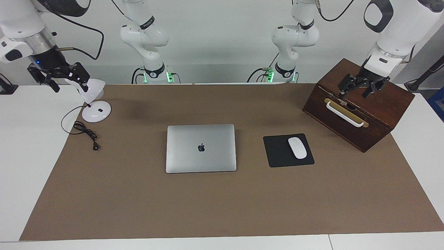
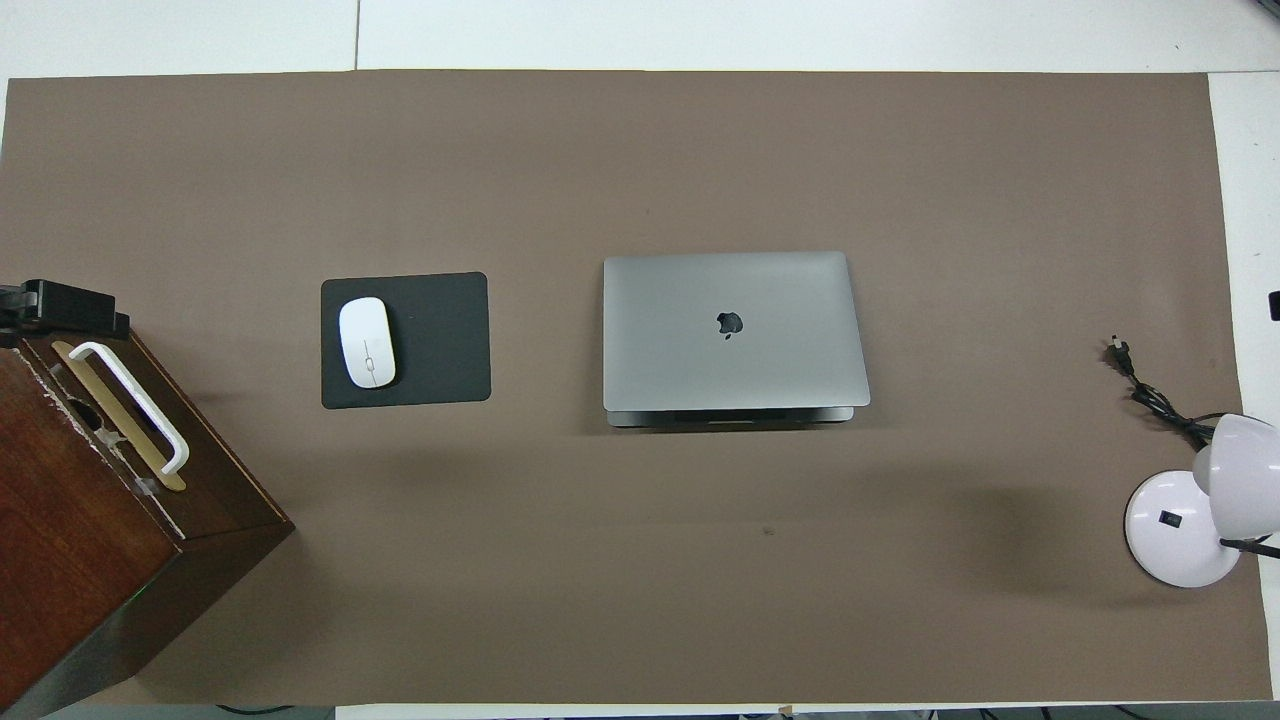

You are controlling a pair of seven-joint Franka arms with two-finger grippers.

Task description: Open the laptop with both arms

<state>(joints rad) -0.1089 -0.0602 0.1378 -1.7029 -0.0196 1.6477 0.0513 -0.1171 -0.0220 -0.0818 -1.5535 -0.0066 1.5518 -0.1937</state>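
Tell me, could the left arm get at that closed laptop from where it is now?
Probably yes. The left gripper hangs over the wooden box, and only the mouse pad with its mouse lies flat between the box and the laptop; nothing tall blocks the way.

1. laptop (image 1: 201, 148) lies mid-worktop (image 1: 222, 208), lid down.
2. mouse (image 1: 297, 148) on mouse pad (image 1: 277, 152), beside laptop toward the left arm's end.
3. lamp (image 1: 96, 110) at the right arm's end.

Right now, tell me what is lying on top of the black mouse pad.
A white mouse lies on the mouse pad, at its end toward the wooden box. Nothing else shows on it; the patch under the mouse is hidden.
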